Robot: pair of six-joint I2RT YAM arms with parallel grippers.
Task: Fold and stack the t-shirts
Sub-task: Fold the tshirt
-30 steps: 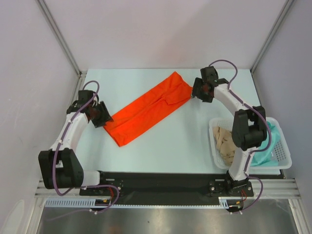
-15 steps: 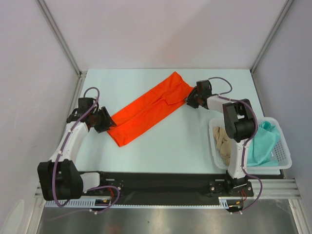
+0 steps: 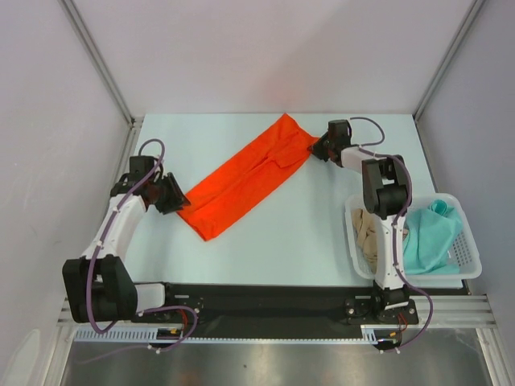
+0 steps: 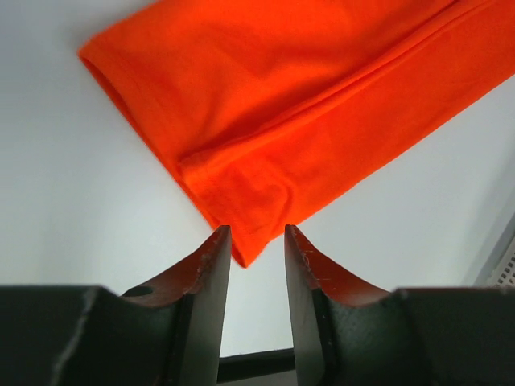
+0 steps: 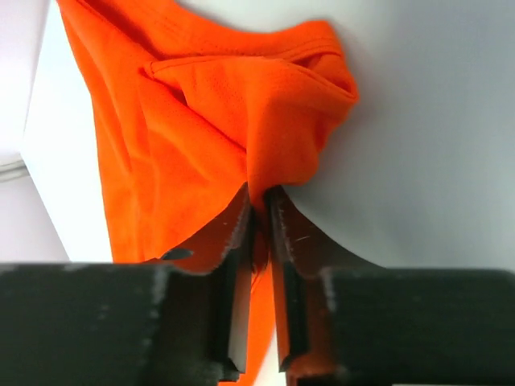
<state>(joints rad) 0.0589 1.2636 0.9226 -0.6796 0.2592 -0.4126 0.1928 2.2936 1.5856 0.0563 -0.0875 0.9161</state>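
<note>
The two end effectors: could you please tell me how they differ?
The left end effector is open above a flat corner of the orange t-shirt; the right end effector is shut on bunched cloth. Left is at the near end, right at the far end. Both are at one shirt.

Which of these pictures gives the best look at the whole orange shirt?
The top view: the orange shirt lies whole there, a long folded strip lying aslant. The left wrist view shows only the near end, at the left tool. The right wrist view shows the bunched other end, pinched in the right tool.
</note>
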